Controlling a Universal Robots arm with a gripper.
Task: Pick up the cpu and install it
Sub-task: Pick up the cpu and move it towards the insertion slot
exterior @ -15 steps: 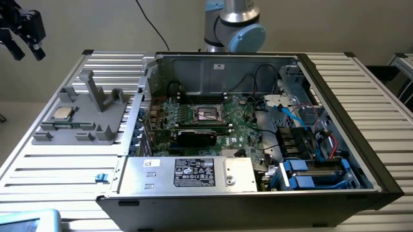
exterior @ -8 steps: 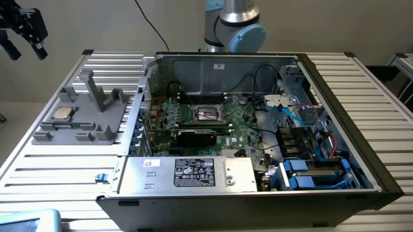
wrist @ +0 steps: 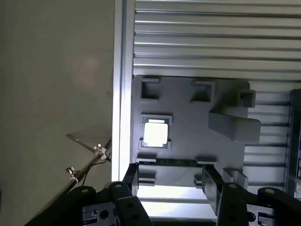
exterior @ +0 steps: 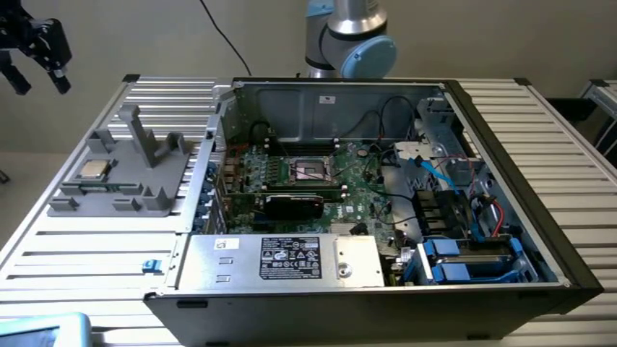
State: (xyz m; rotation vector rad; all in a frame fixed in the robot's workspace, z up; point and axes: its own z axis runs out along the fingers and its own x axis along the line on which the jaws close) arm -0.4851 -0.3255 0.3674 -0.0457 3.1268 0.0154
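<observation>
One cpu (exterior: pixel 94 169), a small silvery square, lies flat in a pocket of one grey plastic fixture (exterior: pixel 144 189). The fixture sits on a slatted table (exterior: pixel 97 253), beside one open computer case (exterior: pixel 289 311). One gripper (wrist: pixel 171 181) hangs well above the fixture, its two fingers (wrist: pixel 212 188) spread apart, gripping nothing.

Open PC case (exterior: pixel 328 108) on slatted table (exterior: pixel 568 166) w/ mobo (exterior: pixel 357 191) inside, black card (exterior: pixel 294 204) across it, PSU (exterior: pixel 279 258) at near edge, blue drive bays (exterior: pixel 463 260) toward the exterior view's right, grey fixture (exterior: pixel 144 173) (wrist: pixel 188 136) just beside case on the exterior view's left.
</observation>
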